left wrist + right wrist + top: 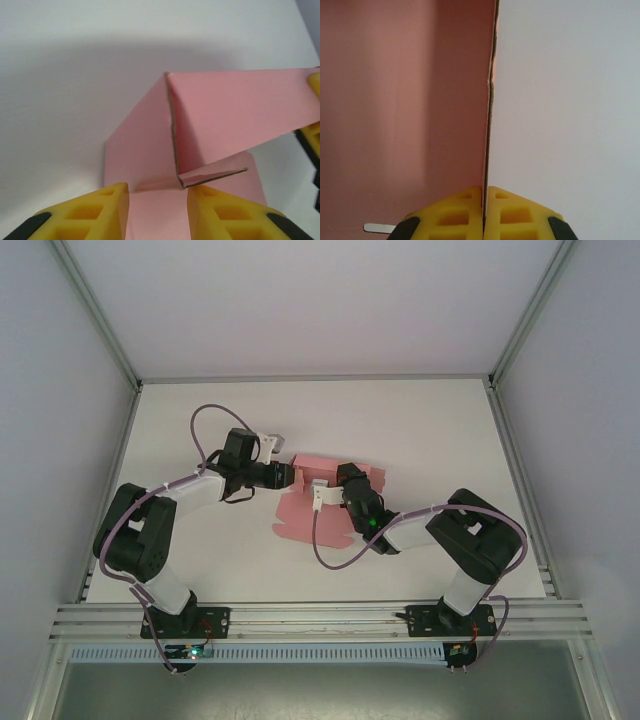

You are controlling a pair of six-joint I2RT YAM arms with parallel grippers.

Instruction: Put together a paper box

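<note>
1. We see the box (300, 518) mid-table, with one panel raised and its cut edge upright.
2. Our right gripper (484, 192) is clamped on that panel's edge.
3. Our left gripper (157, 195) has its jaws apart over a flat flap.
4. The table (450, 440) spreads wide around the box.

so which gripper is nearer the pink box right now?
Right. The right gripper is shut on the edge of a raised panel of the pink box. The left gripper sits open, fingers straddling a flat flap, contact unclear.
</note>
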